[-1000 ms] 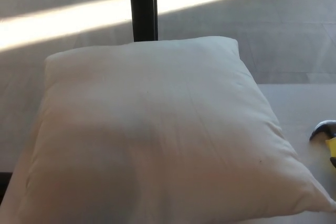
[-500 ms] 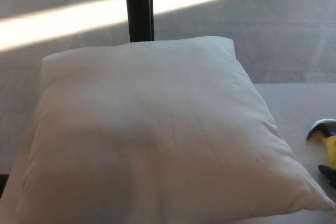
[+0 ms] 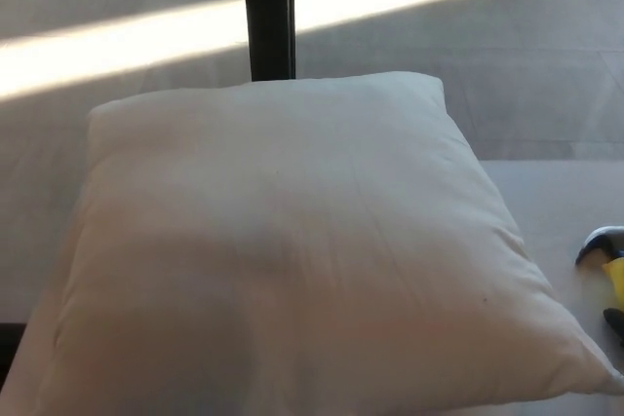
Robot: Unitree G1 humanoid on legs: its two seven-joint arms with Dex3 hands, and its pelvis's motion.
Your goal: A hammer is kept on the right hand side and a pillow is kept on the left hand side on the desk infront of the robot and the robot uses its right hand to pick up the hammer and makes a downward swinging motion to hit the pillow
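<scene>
A large white pillow (image 3: 283, 250) fills most of the head view, lying flat on the desk (image 3: 561, 202). At the far right edge only the hammer (image 3: 606, 260) shows in part: its dark metal head and the start of a yellow and black handle, lying on the desk just right of the pillow's corner. The rest of the handle is cut off by the frame. Neither of my hands shows in this view.
A black upright post (image 3: 268, 12) stands behind the pillow. Beyond the desk lies a grey floor crossed by bright bands of sunlight (image 3: 117, 46).
The whole picture shifts slightly left and then back right and down, so the camera has moved. The pillow and hammer lie where they were.
</scene>
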